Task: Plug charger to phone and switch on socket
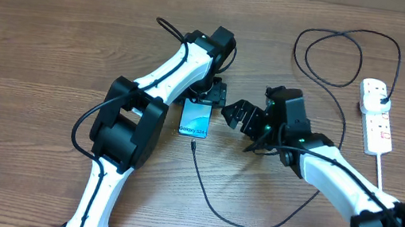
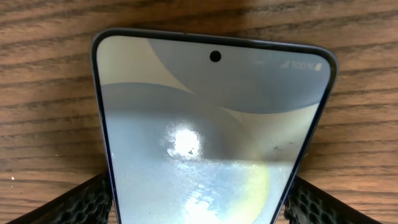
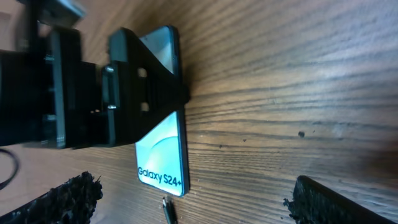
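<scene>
The phone [image 1: 195, 119] lies flat on the wooden table, with its "Galaxy S24+" text at the near short edge. My left gripper [image 1: 206, 100] is shut on the phone's far end; its fingers press both long edges in the left wrist view [image 2: 199, 202]. The charger's black cable [image 1: 210, 199] curves across the table, and its tip [image 1: 193, 142] lies just off the phone's near edge. In the right wrist view the tip [image 3: 166, 209] sits a small gap from the phone [image 3: 163, 158]. The charger's plug [image 1: 383, 97] sits in the white socket [image 1: 376, 122]. My right gripper [image 1: 236, 117] is open and empty, to the right of the phone [image 3: 199, 205].
The socket's thick white cord [image 1: 380, 168] runs toward the near right. The black cable makes a loop [image 1: 339, 57] at the back right. The left gripper's black body [image 3: 93, 93] covers the middle of the phone in the right wrist view.
</scene>
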Robot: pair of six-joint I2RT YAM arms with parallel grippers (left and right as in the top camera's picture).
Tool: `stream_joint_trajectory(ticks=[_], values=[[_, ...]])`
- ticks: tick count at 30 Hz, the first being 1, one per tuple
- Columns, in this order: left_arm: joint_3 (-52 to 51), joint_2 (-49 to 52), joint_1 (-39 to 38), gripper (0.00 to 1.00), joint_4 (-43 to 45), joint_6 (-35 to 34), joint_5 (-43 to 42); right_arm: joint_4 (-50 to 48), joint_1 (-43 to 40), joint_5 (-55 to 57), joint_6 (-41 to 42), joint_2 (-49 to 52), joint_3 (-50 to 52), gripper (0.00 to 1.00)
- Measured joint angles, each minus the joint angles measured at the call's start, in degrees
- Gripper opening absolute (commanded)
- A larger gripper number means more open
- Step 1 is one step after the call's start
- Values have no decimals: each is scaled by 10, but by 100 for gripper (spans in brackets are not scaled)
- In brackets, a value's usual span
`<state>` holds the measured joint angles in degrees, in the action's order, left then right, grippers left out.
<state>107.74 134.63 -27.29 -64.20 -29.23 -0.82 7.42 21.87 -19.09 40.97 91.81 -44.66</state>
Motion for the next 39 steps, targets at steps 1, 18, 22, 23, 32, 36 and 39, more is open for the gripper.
stream_joint_trajectory(ticks=[1,18,22,23,32,36,39], values=[[0,0,0,89,0,4,0,-4,1,1,5,8,0,100],[0,0,0,82,0,35,0,-14,2,-7,25,46,0,100],[0,-1,0,73,0,40,-1,-14,2,-19,25,46,0,100],[0,-1,0,70,0,43,-3,-14,2,-22,25,46,0,100],[3,-4,30,74,-12,85,-92,-12,2,-49,25,48,0,100],[3,-4,42,75,-29,85,-176,-17,2,-67,24,57,0,100],[0,0,41,75,-40,87,-233,-21,1,-75,25,60,0,100]])
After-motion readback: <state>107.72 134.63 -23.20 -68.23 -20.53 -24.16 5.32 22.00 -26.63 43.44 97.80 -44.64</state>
